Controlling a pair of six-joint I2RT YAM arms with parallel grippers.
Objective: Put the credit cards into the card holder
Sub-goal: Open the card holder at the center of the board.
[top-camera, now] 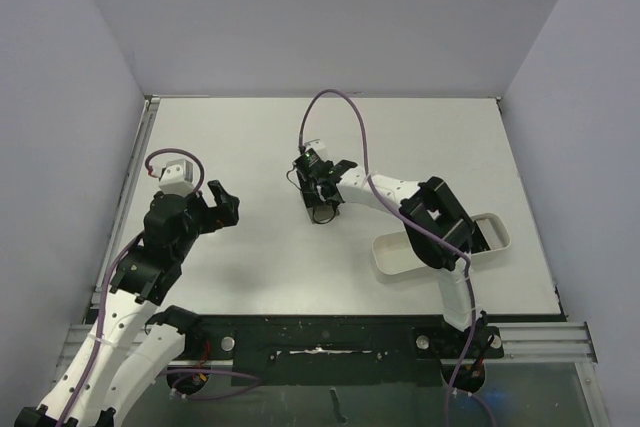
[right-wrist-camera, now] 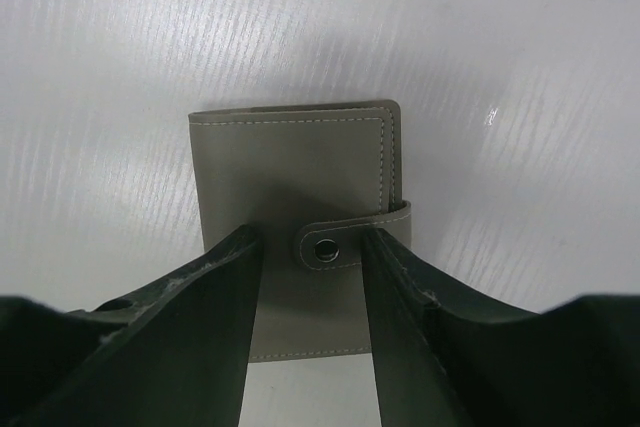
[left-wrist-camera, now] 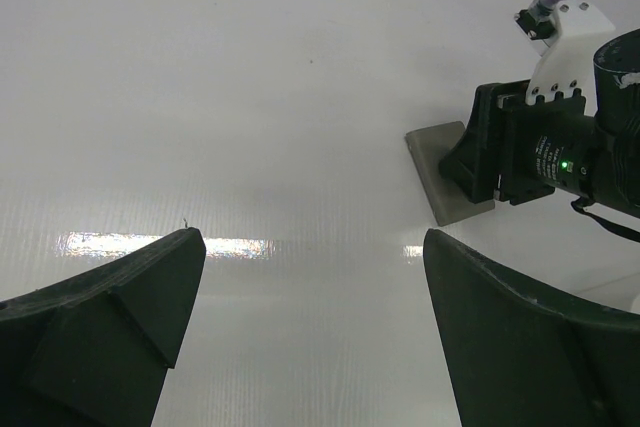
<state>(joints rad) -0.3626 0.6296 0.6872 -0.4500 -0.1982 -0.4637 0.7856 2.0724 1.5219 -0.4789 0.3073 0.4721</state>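
The card holder (right-wrist-camera: 290, 167) is a grey-olive wallet lying closed and flat on the white table, its strap snapped shut with a round button (right-wrist-camera: 326, 250). My right gripper (right-wrist-camera: 310, 247) is open right above it, one finger on each side of the strap, gripping nothing. In the top view the right gripper (top-camera: 322, 192) hides most of the wallet. The left wrist view shows much of the wallet (left-wrist-camera: 440, 162) under the right gripper. My left gripper (top-camera: 222, 205) is open and empty, held above the table left of the wallet. I cannot make out any credit cards.
A white oblong tray (top-camera: 395, 262) lies at the right, partly hidden by the right arm, with something dark at its far end (top-camera: 487, 234). Grey walls close the table at the back and both sides.
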